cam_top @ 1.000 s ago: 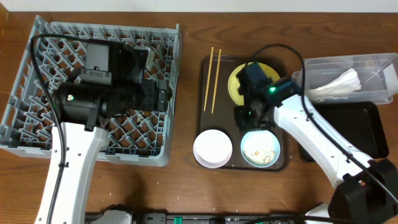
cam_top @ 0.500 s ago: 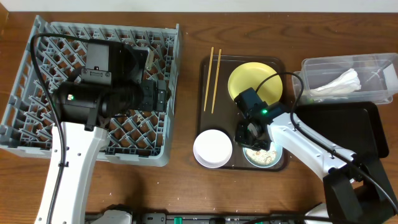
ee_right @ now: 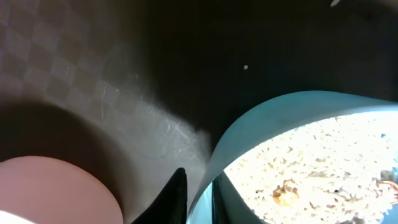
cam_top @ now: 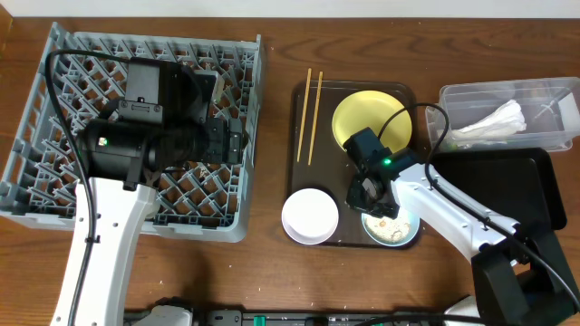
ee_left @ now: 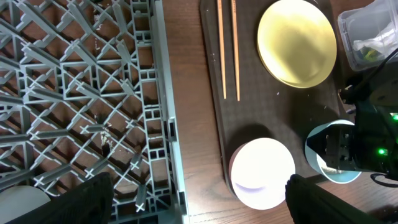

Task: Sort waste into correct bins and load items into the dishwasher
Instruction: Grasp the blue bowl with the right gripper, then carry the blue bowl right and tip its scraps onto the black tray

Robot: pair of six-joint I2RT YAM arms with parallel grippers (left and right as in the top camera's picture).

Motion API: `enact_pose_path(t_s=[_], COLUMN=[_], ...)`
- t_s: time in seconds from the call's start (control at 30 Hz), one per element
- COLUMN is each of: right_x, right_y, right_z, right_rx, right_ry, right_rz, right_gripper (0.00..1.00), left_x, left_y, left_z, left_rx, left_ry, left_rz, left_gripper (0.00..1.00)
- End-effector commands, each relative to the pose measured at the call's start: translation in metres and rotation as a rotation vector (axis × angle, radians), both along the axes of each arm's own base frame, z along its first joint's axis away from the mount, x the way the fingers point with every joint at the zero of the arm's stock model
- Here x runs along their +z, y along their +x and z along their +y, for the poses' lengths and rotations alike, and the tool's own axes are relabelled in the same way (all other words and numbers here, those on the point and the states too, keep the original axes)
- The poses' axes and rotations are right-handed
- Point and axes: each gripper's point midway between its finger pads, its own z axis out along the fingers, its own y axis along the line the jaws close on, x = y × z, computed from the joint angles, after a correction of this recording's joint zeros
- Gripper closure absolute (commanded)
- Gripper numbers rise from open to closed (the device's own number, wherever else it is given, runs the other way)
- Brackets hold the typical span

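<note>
My right gripper (cam_top: 372, 195) is shut on the rim of the light blue bowl (cam_top: 393, 230), which holds whitish rice scraps (ee_right: 323, 162). In the right wrist view one finger is inside the rim (ee_right: 280, 112) and one outside, with the gripper (ee_right: 199, 193) at the bowl's left edge. The bowl, the white bowl (cam_top: 310, 215) and the yellow plate (cam_top: 370, 122) are on the dark brown serving tray (cam_top: 326, 177). My left gripper (ee_left: 199, 202) is open and empty above the right edge of the grey dish rack (cam_top: 54, 109). A white rounded item (ee_left: 18, 205) sits in the rack.
Two chopsticks (cam_top: 314, 113) lie on the serving tray's left side. The clear tub (cam_top: 544, 95) at the far right holds the crumpled napkin (cam_top: 489, 124). The black tray (cam_top: 507, 190) lies in front of it. The left arm covers much of the rack.
My right gripper moved from the yellow plate down to the blue bowl and closed on its rim. The bowl has shifted slightly to the right. The left arm has not moved.
</note>
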Motion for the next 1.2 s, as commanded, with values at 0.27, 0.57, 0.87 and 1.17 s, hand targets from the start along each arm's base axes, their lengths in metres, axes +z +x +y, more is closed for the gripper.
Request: enact_pose_path(t_s=[0.27, 0.57, 0.87, 1.17], right_x=[-0.013, -0.003, 0.113, 0.177], right_y=[0.0, 0.002, 0.032, 0.031], right_z=[-0.012, -0.01, 0.017, -0.051], right_rx=[-0.051, -0.005, 0.353, 0.389], right_ry=[-0.029, 0.006, 0.375, 0.515], right_rz=[0.04, 0.049, -0.247, -0.487], right_gripper=[0.83, 0.99, 0.99, 0.99], left_x=[-0.001, -0.002, -0.002, -0.002], left_y=[-0.001, -0.002, -0.002, -0.002], left_z=[0.0, 0.001, 0.001, 0.001], left_rx=[-0.008, -0.008, -0.024, -0.027], left_ry=[0.012, 0.013, 0.022, 0.023], left_rz=[0.006, 0.012, 0.006, 0.005], left_gripper=[0.1, 0.1, 0.1, 0.1])
